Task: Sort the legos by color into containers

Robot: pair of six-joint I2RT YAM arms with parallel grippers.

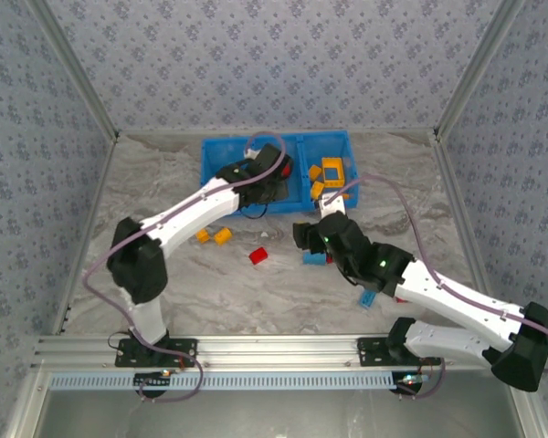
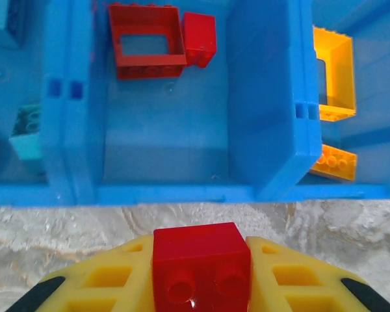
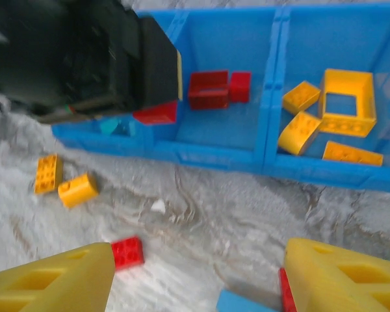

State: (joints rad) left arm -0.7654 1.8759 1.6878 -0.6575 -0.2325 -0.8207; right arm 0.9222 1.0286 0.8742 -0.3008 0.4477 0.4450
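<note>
Several legos (image 3: 301, 96) lie sorted in the blue bin (image 3: 208, 158), the left gripper (image 2: 201, 274) clamps a red brick (image 2: 198, 250) just before its middle compartment (image 2: 169, 143), the right gripper (image 3: 198, 266) hangs open, and loose bricks (image 3: 77, 188) are left on the table (image 3: 201, 214).

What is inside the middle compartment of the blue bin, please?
In the middle compartment, a red frame piece and a smaller red brick lie side by side near the far wall; the rest of its floor looks bare. From above, the left arm covers much of it.

The left arm (image 1: 196, 214) hides much of the bin's (image 1: 215, 151) left compartment — a blue brick (image 3: 244, 303) is cut off below
</note>
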